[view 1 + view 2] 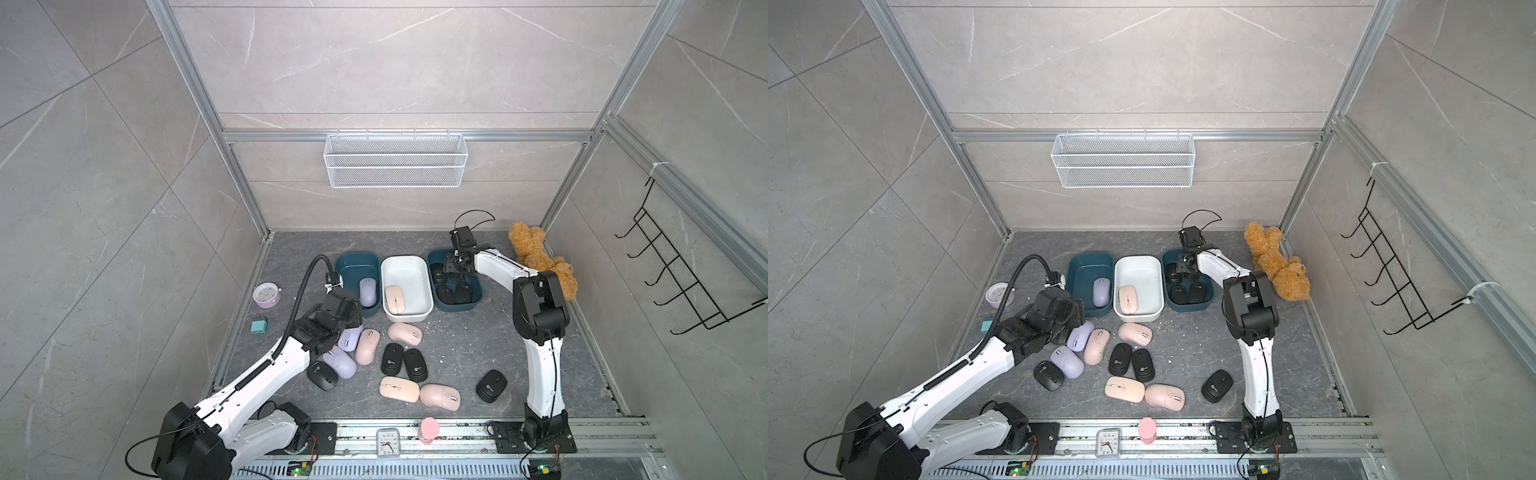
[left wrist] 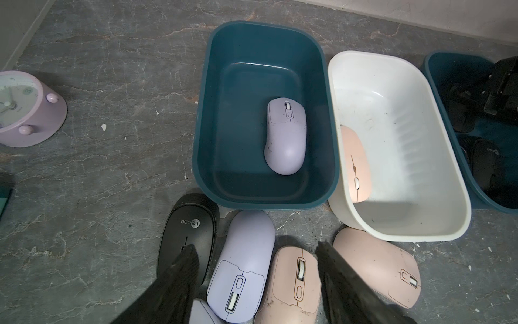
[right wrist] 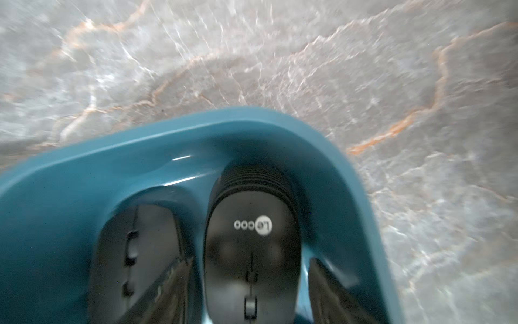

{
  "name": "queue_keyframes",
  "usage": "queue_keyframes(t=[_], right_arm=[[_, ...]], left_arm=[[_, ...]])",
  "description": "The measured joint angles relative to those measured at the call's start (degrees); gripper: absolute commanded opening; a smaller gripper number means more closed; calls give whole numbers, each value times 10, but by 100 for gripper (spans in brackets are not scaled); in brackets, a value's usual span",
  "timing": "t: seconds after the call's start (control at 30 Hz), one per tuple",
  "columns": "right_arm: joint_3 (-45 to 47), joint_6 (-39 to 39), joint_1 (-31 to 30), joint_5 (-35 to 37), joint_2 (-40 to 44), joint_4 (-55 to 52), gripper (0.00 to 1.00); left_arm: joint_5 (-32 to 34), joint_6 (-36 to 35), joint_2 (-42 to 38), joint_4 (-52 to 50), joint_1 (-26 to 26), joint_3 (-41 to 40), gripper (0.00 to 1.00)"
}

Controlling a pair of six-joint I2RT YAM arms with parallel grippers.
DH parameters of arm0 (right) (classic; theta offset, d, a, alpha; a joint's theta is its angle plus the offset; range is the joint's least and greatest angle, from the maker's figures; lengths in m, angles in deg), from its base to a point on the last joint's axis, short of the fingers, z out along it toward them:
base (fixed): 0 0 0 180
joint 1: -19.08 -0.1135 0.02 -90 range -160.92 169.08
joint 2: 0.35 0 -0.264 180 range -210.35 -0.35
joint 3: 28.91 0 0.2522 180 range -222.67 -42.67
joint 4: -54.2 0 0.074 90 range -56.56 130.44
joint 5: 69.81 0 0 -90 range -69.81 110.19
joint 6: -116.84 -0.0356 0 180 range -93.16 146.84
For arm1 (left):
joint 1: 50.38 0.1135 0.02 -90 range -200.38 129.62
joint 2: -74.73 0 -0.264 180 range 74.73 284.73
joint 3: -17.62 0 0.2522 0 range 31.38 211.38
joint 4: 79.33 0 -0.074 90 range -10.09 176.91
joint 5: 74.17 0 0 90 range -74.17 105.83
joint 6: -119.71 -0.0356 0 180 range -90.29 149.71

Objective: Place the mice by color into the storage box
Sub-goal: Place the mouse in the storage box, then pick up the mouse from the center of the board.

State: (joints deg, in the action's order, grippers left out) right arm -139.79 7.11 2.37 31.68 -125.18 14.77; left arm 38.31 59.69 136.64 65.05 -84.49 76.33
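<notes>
Three storage boxes stand in a row at the back. The left teal box holds one lavender mouse. A pink mouse lies in the white box. Several black mice fill the right teal box. My right gripper is down in that box, open, a gap on each side of a black mouse lying there. My left gripper hangs open over a lavender mouse and a pink mouse on the floor. Lavender, pink and black mice lie scattered in front.
A lavender alarm clock and a teal block sit at the left. A brown teddy bear lies in the back right corner. A pink cylinder and a small clock stand on the front rail. A wire basket hangs on the back wall.
</notes>
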Motion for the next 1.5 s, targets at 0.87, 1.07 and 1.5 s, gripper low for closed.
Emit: queue_keyframes(t=[0.87,1.07,1.5], right_arm=[[499,-112,-191,37,477,140,68],[529,-140,-206,42,527,141,68],[520,-130,-207,34,505,136,68]], left_arm=[[0,2,-77,-92,0,-3,69],[-43,2,-12,-99,0,-3,69],[-174,2,106,-58,0,-29,69]])
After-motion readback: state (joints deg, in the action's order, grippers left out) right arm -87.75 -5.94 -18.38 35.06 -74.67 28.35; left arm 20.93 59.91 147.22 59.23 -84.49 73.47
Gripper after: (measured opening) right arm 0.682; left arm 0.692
